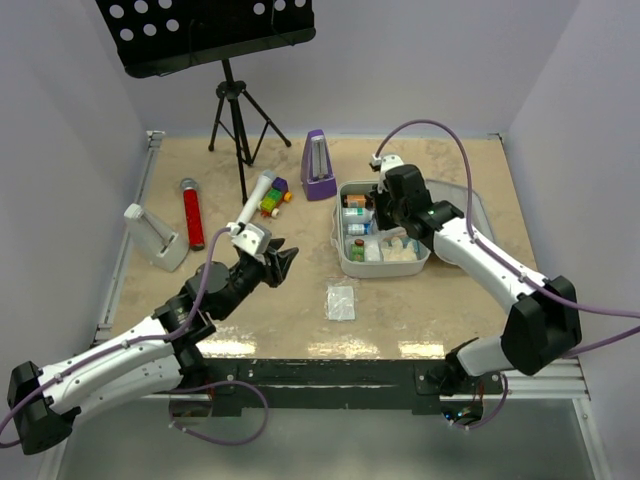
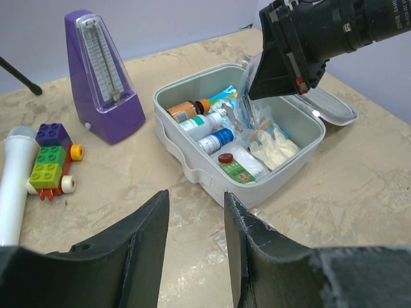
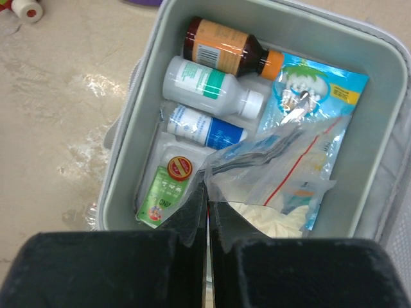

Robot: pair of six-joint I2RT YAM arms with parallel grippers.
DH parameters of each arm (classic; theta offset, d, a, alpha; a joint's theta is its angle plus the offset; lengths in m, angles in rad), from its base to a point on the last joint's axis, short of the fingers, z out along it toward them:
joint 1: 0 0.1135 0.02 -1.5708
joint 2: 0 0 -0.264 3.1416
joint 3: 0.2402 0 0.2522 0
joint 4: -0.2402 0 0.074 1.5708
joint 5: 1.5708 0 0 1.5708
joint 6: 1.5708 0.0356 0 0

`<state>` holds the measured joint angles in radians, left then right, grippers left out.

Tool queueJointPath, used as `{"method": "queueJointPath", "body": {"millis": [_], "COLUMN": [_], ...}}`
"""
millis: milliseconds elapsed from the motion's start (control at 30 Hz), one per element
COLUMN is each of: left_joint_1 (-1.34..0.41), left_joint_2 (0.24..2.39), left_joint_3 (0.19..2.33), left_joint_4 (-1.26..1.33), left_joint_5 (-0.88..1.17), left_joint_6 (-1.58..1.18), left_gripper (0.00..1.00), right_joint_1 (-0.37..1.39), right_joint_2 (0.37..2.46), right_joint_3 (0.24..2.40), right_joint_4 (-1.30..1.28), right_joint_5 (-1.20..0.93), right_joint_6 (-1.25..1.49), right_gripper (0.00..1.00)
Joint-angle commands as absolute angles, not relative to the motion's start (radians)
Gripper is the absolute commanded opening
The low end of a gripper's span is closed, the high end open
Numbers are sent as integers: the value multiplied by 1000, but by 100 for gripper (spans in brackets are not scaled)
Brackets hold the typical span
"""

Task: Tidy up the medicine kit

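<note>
Medicine kit (image 1: 385, 268) open centre right of top view, bottles (image 3: 212, 86) and blue sachet (image 3: 321, 80) already inside. Right gripper (image 3: 207, 199) jaws pinch a clear zip bag (image 3: 282, 167) over it; left gripper (image 2: 196, 212) jaws spread, empty. Probably left: drop bag, add flat packet (image 1: 341, 301) from desk (image 1: 450, 310), shut lid (image 2: 334, 109).

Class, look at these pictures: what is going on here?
The right gripper is shut on a clear plastic bag that hangs into the open medicine kit, where bottles lie. The left gripper hangs open and empty above the table. A small packet lies outside the kit.
</note>
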<state>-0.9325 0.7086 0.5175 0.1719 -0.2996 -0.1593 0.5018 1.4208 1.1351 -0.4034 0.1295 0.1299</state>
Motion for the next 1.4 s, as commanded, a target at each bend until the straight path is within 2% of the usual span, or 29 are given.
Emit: {"method": "queueJointPath", "body": {"millis": [0,200,400,600,667,767,833,900,967,1067,1167,1233,1367], "left_joint_1": [-934,-934,-934,-934,-936,-934,-934,-934,-934,-936,-934,-934,-934], "left_joint_2": [689,681,686,678,677,675,675,676,672,670,676,686,707], "left_joint_3": [505,503,499,500,499,505,505,508,508,505,506,511,514], "left_joint_4": [218,213,215,204,203,199,190,180,169,167,173,172,173], "left_joint_5": [-285,-272,-259,-255,-255,-255,-253,-252,-253,-253,-252,-249,-245], "left_joint_6": [-230,-248,-264,-272,-270,-270,-270,-270,-271,-273,-278,-279,-288], "left_gripper": [44,44,44,44,44,44,44,44,44,44,44,44,44], "right_joint_1": [499,437,399,356,342,331,328,328,328,328,331,342,367], "right_joint_2": [1466,1514,1534,1511,1506,1509,1519,1523,1519,1491,1447,1416,1422], "right_joint_3": [1128,1105,1103,1114,1118,1123,1127,1131,1138,1164,1209,1235,1229], "right_joint_4": [-370,-423,-488,-515,-525,-535,-543,-551,-563,-584,-594,-578,-523], "right_joint_5": [43,54,248,319,331,337,339,359,379,393,397,358,241], "right_joint_6": [107,186,227,256,264,270,272,282,290,308,311,314,316], "right_gripper": [0,0,0,0,4,5,12,48,65,75,76,71,48]}}
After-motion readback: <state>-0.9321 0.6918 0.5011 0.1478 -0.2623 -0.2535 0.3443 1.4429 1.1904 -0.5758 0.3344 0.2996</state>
